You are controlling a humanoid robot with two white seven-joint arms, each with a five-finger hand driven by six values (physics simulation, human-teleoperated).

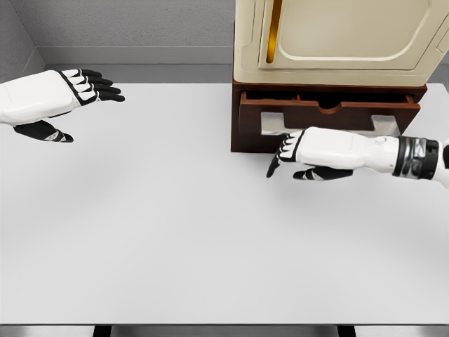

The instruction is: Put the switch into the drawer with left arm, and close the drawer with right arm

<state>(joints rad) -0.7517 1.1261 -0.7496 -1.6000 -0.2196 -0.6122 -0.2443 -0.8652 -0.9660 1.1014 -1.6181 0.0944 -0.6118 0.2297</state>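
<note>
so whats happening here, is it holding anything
Neither hand holds anything. The right hand hovers with relaxed fingers just in front of the brown drawer, which is pulled partly open under a cream cabinet. The left hand hangs open over the far left of the white table. No switch can be made out.

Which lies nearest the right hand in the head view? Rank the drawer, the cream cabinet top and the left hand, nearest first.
From the right hand:
1. Drawer, partly open, just behind the hand.
2. Cream cabinet top, above the drawer, further back.
3. Left hand, open, far across the table at the left edge.
</note>
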